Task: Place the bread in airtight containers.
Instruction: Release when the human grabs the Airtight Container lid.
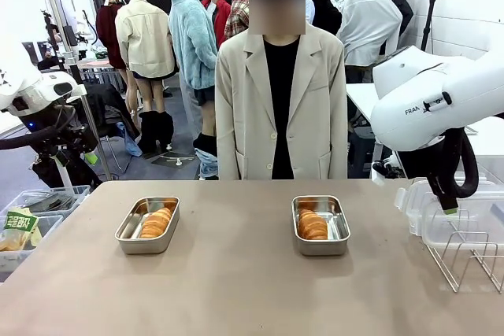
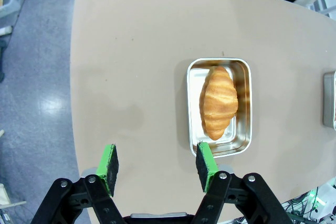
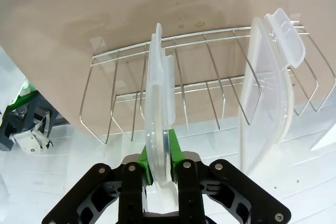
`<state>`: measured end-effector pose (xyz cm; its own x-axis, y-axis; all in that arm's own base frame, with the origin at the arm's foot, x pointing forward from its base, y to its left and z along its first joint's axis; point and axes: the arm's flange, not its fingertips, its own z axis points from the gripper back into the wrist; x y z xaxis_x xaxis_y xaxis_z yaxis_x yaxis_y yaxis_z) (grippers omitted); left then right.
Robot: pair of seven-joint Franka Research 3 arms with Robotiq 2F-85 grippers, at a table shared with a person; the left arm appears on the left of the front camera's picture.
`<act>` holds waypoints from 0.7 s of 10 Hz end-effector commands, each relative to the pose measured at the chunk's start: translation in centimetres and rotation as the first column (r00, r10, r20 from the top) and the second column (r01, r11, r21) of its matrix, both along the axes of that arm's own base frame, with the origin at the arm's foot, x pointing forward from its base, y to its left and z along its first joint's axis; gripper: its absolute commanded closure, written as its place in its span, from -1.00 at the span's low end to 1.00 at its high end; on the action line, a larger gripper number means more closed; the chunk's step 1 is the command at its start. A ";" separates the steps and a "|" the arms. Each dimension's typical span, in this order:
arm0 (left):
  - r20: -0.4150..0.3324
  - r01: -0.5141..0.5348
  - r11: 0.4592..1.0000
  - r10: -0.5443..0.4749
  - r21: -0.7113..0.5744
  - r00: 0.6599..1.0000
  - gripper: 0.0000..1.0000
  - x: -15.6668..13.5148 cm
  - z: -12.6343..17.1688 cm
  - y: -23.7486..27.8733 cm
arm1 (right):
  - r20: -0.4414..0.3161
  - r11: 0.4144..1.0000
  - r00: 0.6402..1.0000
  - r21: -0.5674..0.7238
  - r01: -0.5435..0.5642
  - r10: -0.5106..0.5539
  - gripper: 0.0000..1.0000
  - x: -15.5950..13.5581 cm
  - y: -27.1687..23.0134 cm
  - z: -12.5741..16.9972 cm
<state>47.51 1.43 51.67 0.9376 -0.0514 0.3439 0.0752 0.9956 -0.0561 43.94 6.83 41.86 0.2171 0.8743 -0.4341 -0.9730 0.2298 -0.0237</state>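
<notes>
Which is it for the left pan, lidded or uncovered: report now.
Uncovered. The left pan has no lid; the bread lies bare inside, steel rim exposed all round.

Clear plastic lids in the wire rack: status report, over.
Right gripper shut on one clear plastic lid, upright in wire rack. Left gripper open above table. Golden-brown croissant rolls in both shallow steel pans, uncovered. Second lid alongside in rack.

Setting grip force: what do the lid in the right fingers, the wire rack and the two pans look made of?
Lid: probably clear plastic, glossy; see-through with a whitish rim. Rack: thin bright metal wire, chromed or steel, unclear which. Left pan and right pan: likely stainless steel, satin finish, dull reflections on the walls.
</notes>
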 end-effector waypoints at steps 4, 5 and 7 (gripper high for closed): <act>-0.001 -0.014 1.000 0.014 0.018 1.000 -0.54 -0.1 0.3 0.1 | 0.088 0.998 0.996 0.064 0.021 -0.026 1.00 -3.8 -0.1 7.5; -0.001 -0.014 1.000 0.014 0.018 1.000 -0.54 -0.1 0.3 0.1 | 0.130 0.996 0.992 0.086 -0.009 -0.002 1.00 -4.7 0.3 10.2; -0.001 -0.014 1.000 0.014 0.018 1.000 -0.54 -0.1 0.3 0.1 | 0.202 0.994 0.979 0.105 -0.008 -0.013 1.00 -5.9 2.4 14.8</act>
<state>47.50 1.43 51.70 0.9374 -0.0515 0.3445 0.0753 0.9956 -0.0561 37.96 8.12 55.68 0.2857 0.9079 -0.3069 -0.9527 0.2343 -0.1937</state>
